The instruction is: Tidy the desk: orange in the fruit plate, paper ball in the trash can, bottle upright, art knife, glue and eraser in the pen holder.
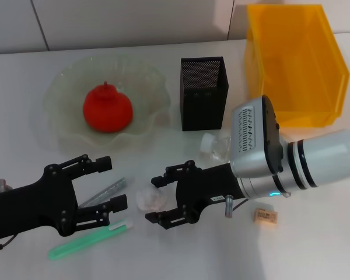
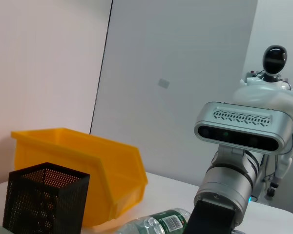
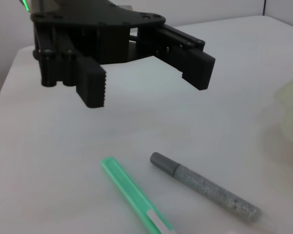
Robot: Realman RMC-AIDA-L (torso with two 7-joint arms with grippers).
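Right end effector [image 1: 156,199] fingers apart around the paper ball [image 1: 150,198], apparently not yet clamped. Left end effector [image 1: 111,184] open above the glue [image 1: 103,194] and art knife [image 1: 88,240] on the surface [image 1: 315,245].

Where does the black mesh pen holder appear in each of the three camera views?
Head view: the pen holder stands at top centre, between the glass plate and the yellow bin.
Left wrist view: it is in the lower left corner, in front of the yellow bin.
Right wrist view: not in it.
Shared landmark: the yellow bin beside the holder, seen in the head and left wrist views.
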